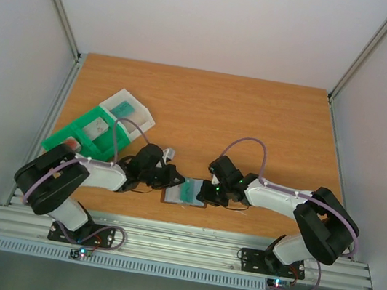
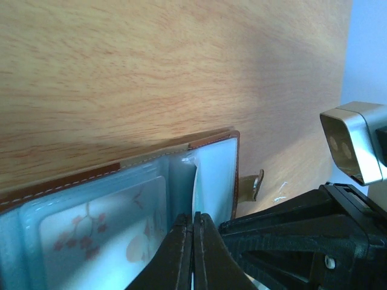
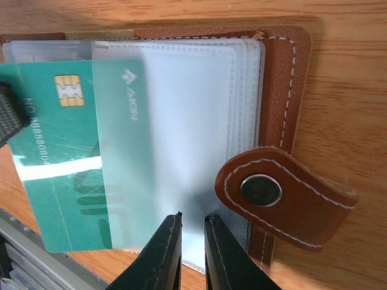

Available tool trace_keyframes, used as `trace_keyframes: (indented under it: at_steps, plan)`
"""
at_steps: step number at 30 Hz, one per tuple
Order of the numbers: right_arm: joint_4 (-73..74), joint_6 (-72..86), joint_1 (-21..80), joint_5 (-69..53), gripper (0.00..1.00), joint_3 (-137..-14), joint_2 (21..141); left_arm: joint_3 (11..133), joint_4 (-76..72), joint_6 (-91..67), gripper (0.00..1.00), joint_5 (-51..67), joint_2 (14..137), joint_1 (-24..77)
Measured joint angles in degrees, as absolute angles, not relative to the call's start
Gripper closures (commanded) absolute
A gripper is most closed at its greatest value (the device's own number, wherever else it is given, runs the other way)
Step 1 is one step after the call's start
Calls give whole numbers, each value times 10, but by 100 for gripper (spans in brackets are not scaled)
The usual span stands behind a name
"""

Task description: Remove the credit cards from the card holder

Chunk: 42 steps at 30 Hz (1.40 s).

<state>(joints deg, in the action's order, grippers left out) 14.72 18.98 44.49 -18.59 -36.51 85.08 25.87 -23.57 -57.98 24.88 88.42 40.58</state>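
Top view: the card holder (image 1: 179, 197) lies open near the front edge of the table (image 1: 207, 103), between my two arms; my left gripper (image 1: 171, 178) comes in from its left side and my right gripper (image 1: 208, 191) from its right, so each end is covered; a teal card (image 1: 192, 189) shows on the open face; the green tray (image 1: 81, 134) and clear box (image 1: 131, 111) sit well apart at far left, out of the job.

Left wrist: my left fingers are pressed together on a thin pale sheet (image 2: 195, 181) standing up from the holder's inside; I cannot tell if it is a sleeve leaf or a card seen on edge; probably pinched to get it away from the stack; a printed card (image 2: 103, 232), pale with reddish sprigs, sits beside it behind a frosted sleeve, not yet out.

Right wrist: my right fingers are almost closed, only a slit between them, with nothing held that I can see; the tips sit over the near edge of the clear sleeve (image 3: 181, 121), likely to pin the holder flat; the teal card is about half out of that sleeve toward the left; the snap strap (image 3: 272, 193) lies unfastened just right of my fingers; so the pull is under way.
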Motion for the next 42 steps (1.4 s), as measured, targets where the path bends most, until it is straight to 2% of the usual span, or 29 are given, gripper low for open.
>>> trace_keyframes:
  at_steps: [13,18,27,29,35,42]
  plan:
    - [144,190,445,-192,82,-364,846,267,-57,-535,100,167,745,406]
    - [132,190,445,-210,79,-353,788,273,-19,-535,99,153,692,406]
    - [45,233,445,-271,49,-332,673,284,19,-547,99,149,564,406]
    - [8,254,445,-291,45,-316,670,284,17,-555,100,153,540,406]
    - [-106,307,445,-338,49,-279,678,265,-28,-591,100,166,476,406]
    - [-219,340,445,-373,52,-251,697,228,-79,-616,100,170,464,406]
